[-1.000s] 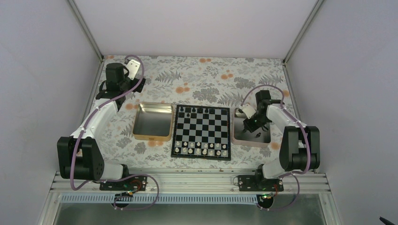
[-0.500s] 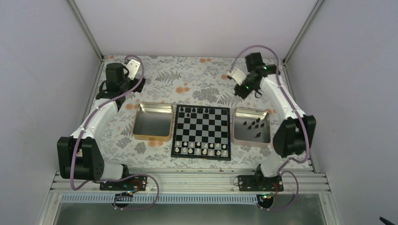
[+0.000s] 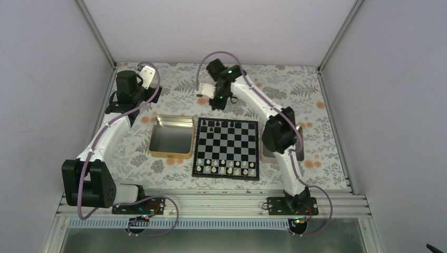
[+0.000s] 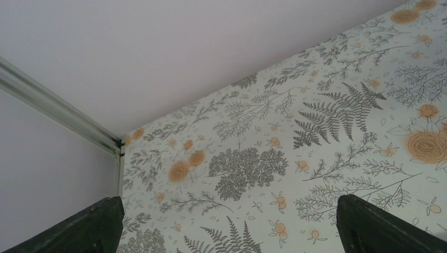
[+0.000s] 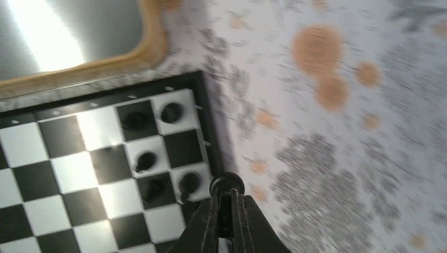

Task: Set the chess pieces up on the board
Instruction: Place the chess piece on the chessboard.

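The board (image 3: 226,148) lies at the table's middle, with a few black chess pieces (image 3: 211,125) on its far rows and white pieces along the near rows. My right gripper (image 3: 218,103) reaches over the board's far left edge. In the right wrist view it (image 5: 226,203) is shut on a black chess piece (image 5: 226,185), held above the board's black border (image 5: 210,118) next to several standing black pieces (image 5: 172,112). My left gripper (image 3: 134,99) hovers at the far left of the table; in its wrist view it (image 4: 230,226) is open and empty.
A gold tray (image 3: 171,136) sits left of the board, its rim also in the right wrist view (image 5: 153,50). A silver tray (image 3: 265,153) right of the board is mostly hidden by the right arm. Enclosure walls stand all around the floral tablecloth (image 4: 253,163).
The right arm lifted out of the silver tray, swung over the far right corner and then left to the board's far edge, carrying a black piece. The left arm barely moved.
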